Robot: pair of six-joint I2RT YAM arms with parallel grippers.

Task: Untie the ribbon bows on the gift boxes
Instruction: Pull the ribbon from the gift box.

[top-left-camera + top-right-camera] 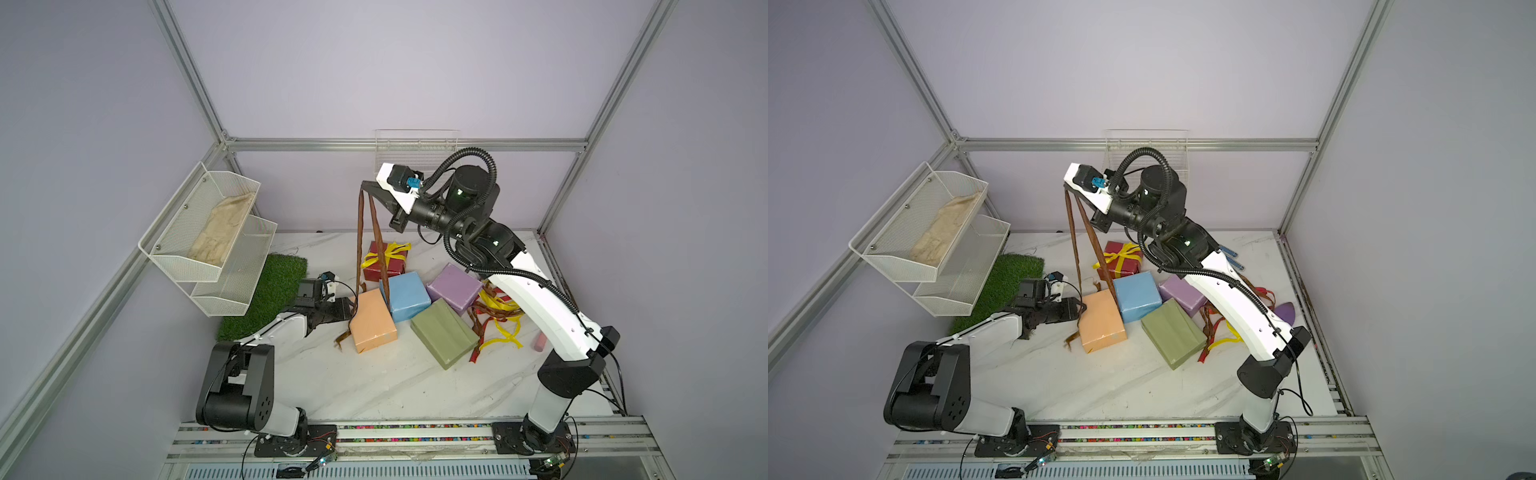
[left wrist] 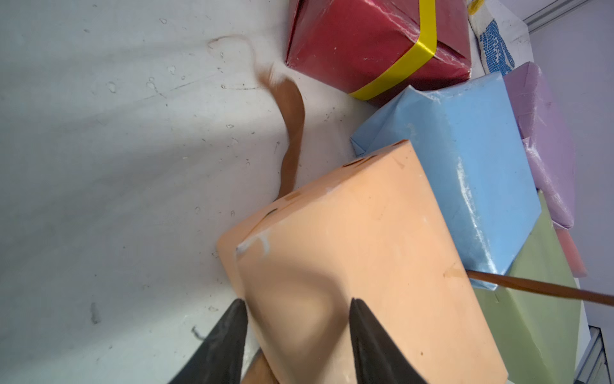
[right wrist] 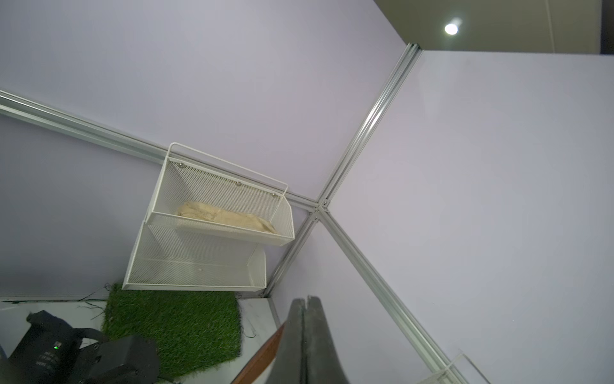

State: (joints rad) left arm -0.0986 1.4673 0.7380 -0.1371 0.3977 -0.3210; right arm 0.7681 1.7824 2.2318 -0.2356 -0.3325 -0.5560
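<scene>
My right gripper [image 1: 365,185] [image 1: 1066,188] [image 3: 304,299] is raised high and shut on a brown ribbon [image 1: 359,241] [image 1: 1073,241] [image 3: 262,359]. The ribbon hangs in two strands down to the peach orange box [image 1: 374,322] [image 1: 1102,320] [image 2: 365,249]. My left gripper [image 1: 344,309] [image 2: 297,302] is part open at that box's near end. The dark red box [image 1: 380,272] [image 2: 365,43] behind it carries a tied yellow bow [image 1: 386,253]. Light blue [image 1: 409,295], lilac [image 1: 455,286] and olive green [image 1: 442,336] boxes lie bare beside it.
Loose yellow, brown and red ribbons [image 1: 498,316] are piled at the right under my right arm. White wire baskets [image 1: 208,232] hang on the left wall above a grass mat [image 1: 270,291]. Another wire basket [image 1: 415,145] hangs on the back wall. A blue-dotted glove [image 2: 495,50] lies past the red box.
</scene>
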